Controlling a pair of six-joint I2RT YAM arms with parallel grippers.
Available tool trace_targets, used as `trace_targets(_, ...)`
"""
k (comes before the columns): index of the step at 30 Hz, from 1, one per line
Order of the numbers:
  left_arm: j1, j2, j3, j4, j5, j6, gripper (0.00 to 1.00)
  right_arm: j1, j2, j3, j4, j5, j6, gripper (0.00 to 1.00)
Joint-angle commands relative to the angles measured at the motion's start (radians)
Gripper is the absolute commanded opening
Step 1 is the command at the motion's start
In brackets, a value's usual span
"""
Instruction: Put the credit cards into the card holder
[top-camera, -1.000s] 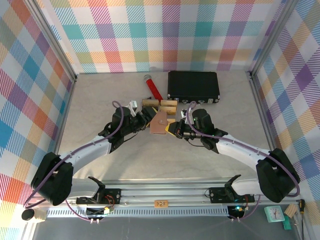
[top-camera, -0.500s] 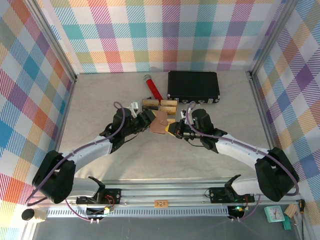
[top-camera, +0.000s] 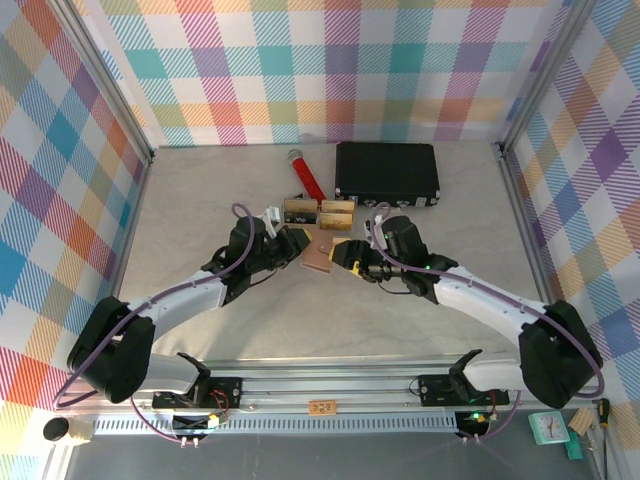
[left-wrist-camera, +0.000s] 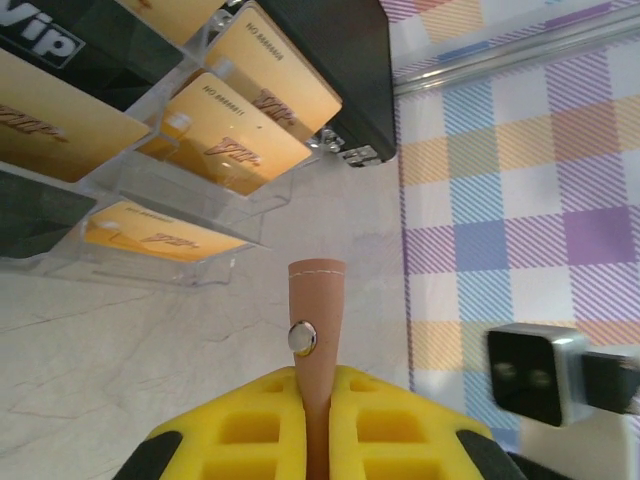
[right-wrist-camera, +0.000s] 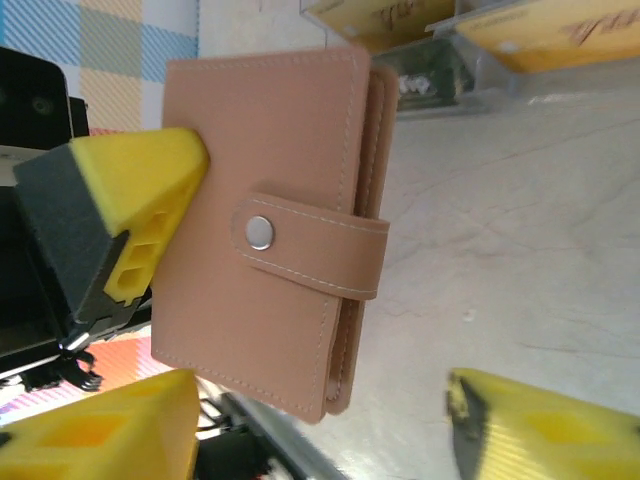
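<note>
the left hand (top-camera: 297, 244) is closed tight on the card holder (top-camera: 321, 254), just left of centre in the overhead view. in the left wrist view its yellow fingers (left-wrist-camera: 250, 425) pinch the reddish-brown holder edge-on, so that it stands up narrow between them with its silver snap (left-wrist-camera: 302, 338) facing left.

the right hand (top-camera: 347, 256) sits just to the right of the holder with its fingers spread wide and nothing gripped. in the right wrist view its yellow fingers (right-wrist-camera: 535, 430) stand apart along the bottom of the frame. the holder fills the middle of that frame above them, its strap snapped shut across the front. one yellow finger of the left hand presses on its left edge.

the credit cards (left-wrist-camera: 240, 130) stand in a clear rack (left-wrist-camera: 215, 268) on the desk (top-camera: 200, 200), just beyond the holder, gold faces to the front. further back, at upper centre of the overhead view, a black case (top-camera: 387, 172) lies flat, and a red stick-like thing (top-camera: 306, 176) lies to its left.
</note>
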Motion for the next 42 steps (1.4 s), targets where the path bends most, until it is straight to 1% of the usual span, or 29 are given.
trace_targets(1,0.004,-0.056,0.021,-0.046,-0.016,0.073,0.03,0.002,-0.037,0.096,-0.229,0.121,-0.154,0.78)
trace_targets(4,0.004,-0.066,0.018,-0.047,-0.025,0.073,0.02,0.01,-0.005,0.15,-0.286,0.162,-0.197,0.86)
trace_targets(7,0.002,-0.067,0.012,-0.03,-0.029,0.054,0.02,0.033,0.047,0.2,-0.31,0.195,-0.222,0.89)
trace_targets(10,0.001,-0.065,0.001,-0.008,-0.036,0.032,0.0,0.069,0.104,0.252,-0.312,0.223,-0.238,0.89)
trace_targets(14,-0.004,-0.064,0.0,-0.009,-0.039,0.027,0.0,0.103,0.167,0.307,-0.304,0.24,-0.247,0.89)
trace_targets(20,-0.011,-0.079,-0.002,-0.022,-0.047,0.028,0.0,0.123,0.247,0.357,-0.275,0.244,-0.242,0.89)
trace_targets(24,-0.016,-0.09,-0.008,-0.031,-0.054,0.03,0.0,0.127,0.292,0.374,-0.27,0.278,-0.235,0.87)
trace_targets(28,-0.018,-0.105,-0.018,-0.033,-0.062,0.031,0.0,0.128,0.316,0.355,-0.302,0.35,-0.232,0.85)
trace_targets(32,-0.018,-0.121,-0.022,-0.046,-0.069,0.033,0.0,0.122,0.305,0.294,-0.35,0.469,-0.231,0.83)
trace_targets(35,-0.018,-0.139,-0.019,-0.079,-0.086,0.037,0.0,0.095,0.289,0.25,-0.41,0.542,-0.231,0.83)
trace_targets(36,-0.018,-0.146,-0.016,-0.099,-0.091,0.047,0.0,0.076,0.276,0.23,-0.425,0.549,-0.226,0.82)
trace_targets(39,-0.018,-0.163,0.01,-0.187,-0.128,0.085,0.0,0.027,0.191,0.155,-0.396,0.491,-0.229,0.82)
trace_targets(40,-0.018,-0.167,0.02,-0.218,-0.14,0.099,0.01,0.017,0.161,0.139,-0.391,0.471,-0.231,0.83)
trace_targets(41,-0.018,-0.173,0.031,-0.251,-0.159,0.113,0.09,0.006,0.128,0.128,-0.386,0.44,-0.238,0.83)
trace_targets(42,-0.019,-0.179,0.05,-0.311,-0.197,0.118,0.21,-0.002,0.099,0.118,-0.379,0.405,-0.245,0.84)
